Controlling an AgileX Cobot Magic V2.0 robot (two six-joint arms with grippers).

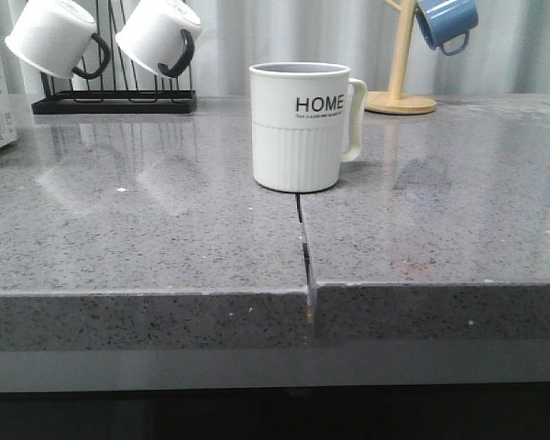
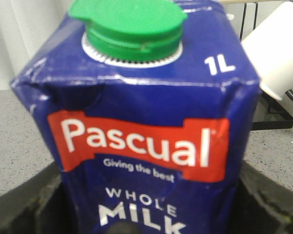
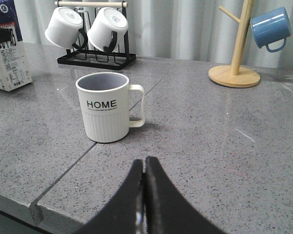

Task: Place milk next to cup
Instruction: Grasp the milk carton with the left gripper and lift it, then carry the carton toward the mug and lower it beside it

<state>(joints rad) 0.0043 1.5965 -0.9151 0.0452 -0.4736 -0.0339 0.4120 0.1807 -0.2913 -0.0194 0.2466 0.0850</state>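
Milk carton stands upright at the counter's far-left edge, roughly 10 o'clock from the HOME mug. Left gripper brackets it, contact apparently made but unconfirmed. Right gripper clenched, empty.

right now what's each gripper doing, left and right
Left gripper: around the milk, one finger on each side of the carton; a firm grip cannot be told.
Right gripper: closed, holding nothing, with the cup ahead of it.
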